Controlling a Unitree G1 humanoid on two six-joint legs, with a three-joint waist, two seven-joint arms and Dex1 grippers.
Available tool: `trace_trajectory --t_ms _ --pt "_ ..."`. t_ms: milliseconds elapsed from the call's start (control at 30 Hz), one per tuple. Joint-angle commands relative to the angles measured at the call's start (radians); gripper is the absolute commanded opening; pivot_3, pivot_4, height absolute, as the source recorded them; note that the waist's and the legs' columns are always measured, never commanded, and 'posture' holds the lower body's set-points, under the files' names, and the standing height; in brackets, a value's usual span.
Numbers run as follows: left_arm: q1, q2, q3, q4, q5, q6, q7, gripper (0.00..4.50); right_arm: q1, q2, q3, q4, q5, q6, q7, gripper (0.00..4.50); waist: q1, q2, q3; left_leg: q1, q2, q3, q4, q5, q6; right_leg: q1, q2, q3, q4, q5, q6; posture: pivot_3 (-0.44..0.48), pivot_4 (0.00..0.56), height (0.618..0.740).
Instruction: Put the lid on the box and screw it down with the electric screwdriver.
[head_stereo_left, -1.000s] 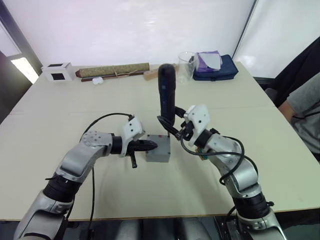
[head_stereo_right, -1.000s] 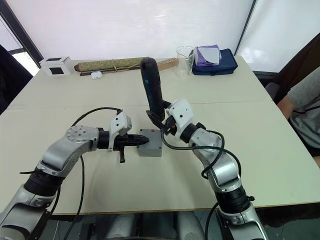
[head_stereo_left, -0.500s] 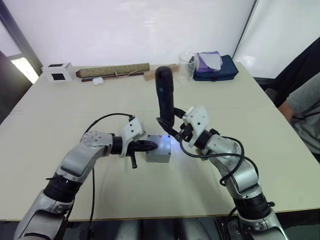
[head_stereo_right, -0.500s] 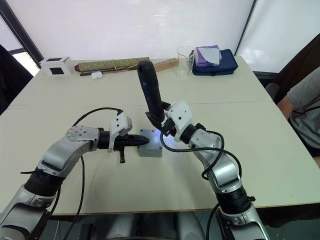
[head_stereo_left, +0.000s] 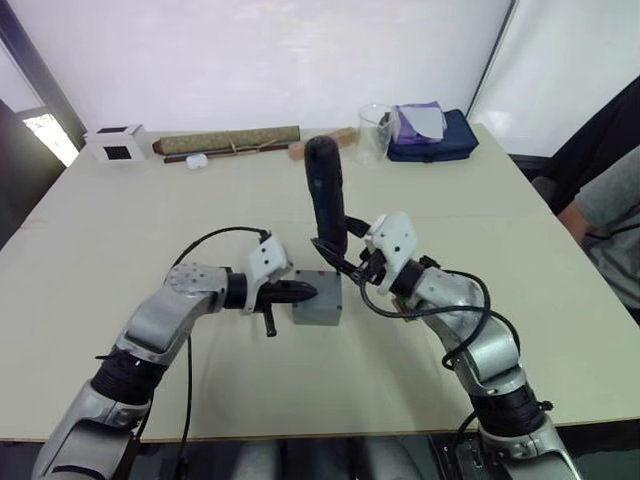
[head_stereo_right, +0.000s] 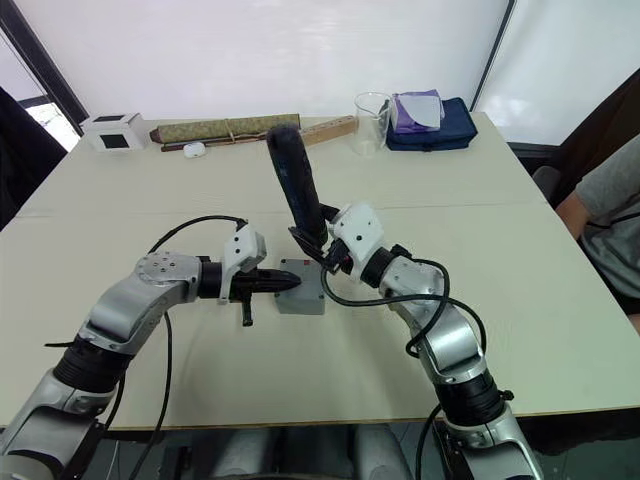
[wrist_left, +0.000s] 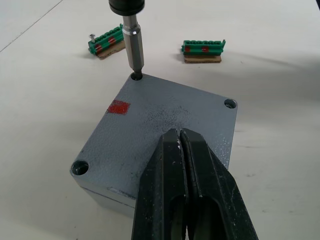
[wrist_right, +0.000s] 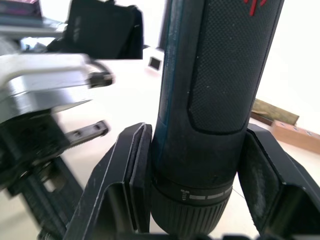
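One lidded box (wrist_left: 165, 130) (two green blocks (wrist_left: 202, 49) nearby)

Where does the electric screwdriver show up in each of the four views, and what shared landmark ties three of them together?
Left eye view: the electric screwdriver stands near centre, tilted, held by the right pincer.
Right eye view: just left of centre, above the box.
Left wrist view: its metal bit sits in a corner screw hole of the lid.
Right wrist view: its black body sits between the fingers.
Shared landmark in the first three: the grey box, beside the shut left pincer.
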Motion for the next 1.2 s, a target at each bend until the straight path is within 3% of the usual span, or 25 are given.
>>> trace_trajectory --t_ms 33,167,333,433,567,667,733,900,1200 --pt "0.012 0.006 -0.018 0.027 0.027 0.005 -0.002 0.00 -0.082 -0.047 -0.074 -0.050 0.128 0.128 0.078 2.04 0.001 0.001 0.001 -0.001 0.000 0.000 0.000 0.000 0.000 -0.001 0.000 0.000 0.000 0.000 0.000 0.000 0.150 0.740" --pt "-0.012 -0.021 0.005 0.028 -0.011 0.029 0.000 0.00 -0.213 -0.075 -0.185 -0.088 0.301 0.276 0.096 2.04 0.002 0.002 0.006 -0.003 0.000 0.000 -0.001 0.000 0.000 -0.004 0.000 0.000 0.000 0.002 -0.004 0.000 0.150 0.740" --pt "-0.041 -0.035 0.051 0.024 -0.042 0.043 0.005 0.00 -0.383 -0.107 -0.408 -0.059 0.552 0.564 -0.034 2.04 0.000 0.003 0.014 -0.008 0.000 0.000 -0.001 0.000 0.000 -0.009 0.000 0.000 0.002 0.003 -0.002 0.000 0.150 0.740" --pt "-0.115 -0.073 0.145 -0.030 -0.122 0.090 0.055 0.00 -0.497 -0.228 -0.575 0.053 0.734 0.879 -0.103 2.04 0.008 0.003 0.017 -0.015 0.000 -0.002 0.000 0.000 0.000 -0.014 0.000 -0.002 0.002 0.005 0.000 0.000 0.150 0.740" --pt "-0.159 -0.018 0.160 -0.127 -0.185 0.169 0.007 0.00 -0.559 -0.355 -0.646 0.163 0.755 1.060 -0.162 2.04 0.005 0.001 0.022 -0.026 0.000 -0.002 0.002 0.001 -0.001 -0.024 -0.001 -0.003 0.002 0.006 -0.001 0.000 0.150 0.740" --pt "-0.182 0.051 0.150 -0.231 -0.260 0.223 -0.072 0.00 -0.411 -0.594 -0.519 0.196 0.723 1.164 -0.036 2.04 0.002 0.006 0.025 -0.027 -0.001 0.001 0.000 0.000 0.000 -0.027 -0.001 -0.001 0.002 0.006 0.000 0.000 0.150 0.740" --pt "-0.205 0.078 0.137 -0.286 -0.308 0.256 -0.113 0.00 -0.300 -0.697 -0.459 0.233 0.719 1.194 0.039 2.04 0.007 0.004 0.026 -0.031 0.000 0.000 -0.002 0.000 0.001 -0.029 -0.001 -0.003 0.000 0.005 0.000 0.000 0.150 0.740" --pt "-0.193 0.101 0.085 -0.310 -0.299 0.254 -0.127 0.00 -0.223 -0.779 -0.301 0.431 0.573 1.108 0.089 2.04 -0.006 0.013 0.031 -0.032 0.000 0.005 0.000 -0.001 0.003 -0.031 -0.001 -0.001 0.001 0.004 0.001 0.000 0.150 0.740" --pt "-0.127 0.126 0.071 -0.345 -0.306 0.253 -0.111 0.00 -0.334 -0.782 -0.106 0.598 0.436 1.079 0.189 2.04 -0.027 0.014 0.034 -0.029 0.001 0.004 0.003 0.000 0.001 -0.031 0.002 0.001 0.006 0.005 0.001 0.000 0.150 0.740"
